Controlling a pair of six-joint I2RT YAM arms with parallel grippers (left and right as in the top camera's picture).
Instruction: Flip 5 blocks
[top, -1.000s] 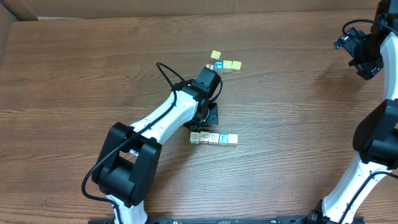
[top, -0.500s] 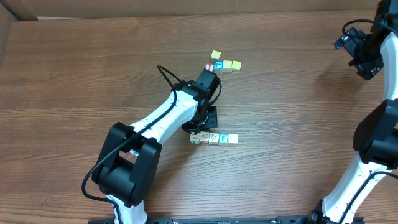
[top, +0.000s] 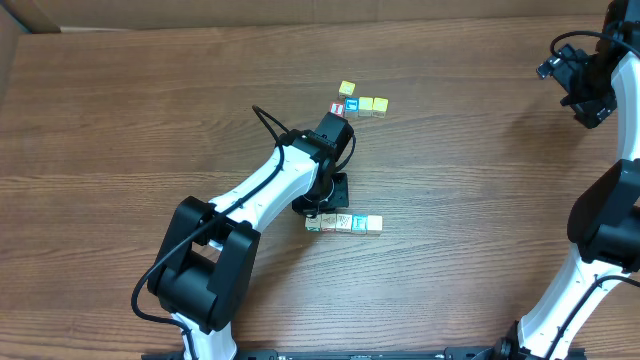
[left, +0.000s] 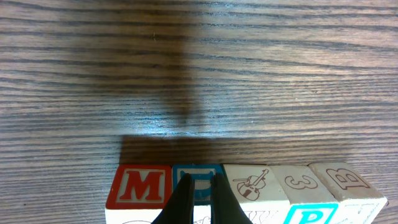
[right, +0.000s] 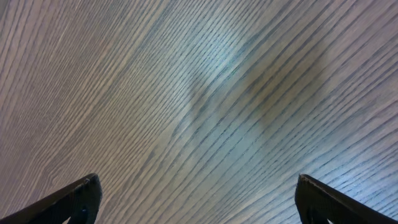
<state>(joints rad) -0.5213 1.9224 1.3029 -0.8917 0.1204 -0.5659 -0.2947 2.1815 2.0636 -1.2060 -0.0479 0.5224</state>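
- Table (top: 120, 120): blocks (top: 343, 223) lined in a row mid-table.
- Right gripper (right: 199, 202): spread wide, empty, well apart.
- Left gripper (left: 198, 198): pinched closed, holding nothing, tips at the row.
- Blocks: probably light, rigid, smooth; pinch opposite flat faces.

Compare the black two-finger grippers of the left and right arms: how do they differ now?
The left gripper is shut, fingers together; the right gripper stands wide open. The left one sits low at the row of wooden letter cubes, before the blue-bordered cube; the right one faces only wood-grain table, far from them. Both have black fingers.
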